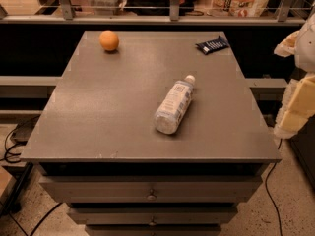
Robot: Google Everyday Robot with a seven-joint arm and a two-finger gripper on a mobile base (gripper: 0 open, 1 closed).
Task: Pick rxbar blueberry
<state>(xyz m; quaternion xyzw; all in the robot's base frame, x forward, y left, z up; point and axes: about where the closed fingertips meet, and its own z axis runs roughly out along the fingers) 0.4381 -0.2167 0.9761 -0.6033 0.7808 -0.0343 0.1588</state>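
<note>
The rxbar blueberry (212, 45) is a small flat dark navy bar with white lettering. It lies flat near the far right corner of the grey table top (98, 112). My gripper (298, 104) shows as white and pale yellow parts at the right edge of the view. It is off the table's right side, well to the right of the bar and nearer to me. It holds nothing that I can see.
A clear plastic bottle with a white label (174, 104) lies on its side mid-table, cap pointing away. An orange round fruit (109, 41) sits near the far left corner. Drawers (151, 193) are below the front edge; a railing (147, 18) runs behind.
</note>
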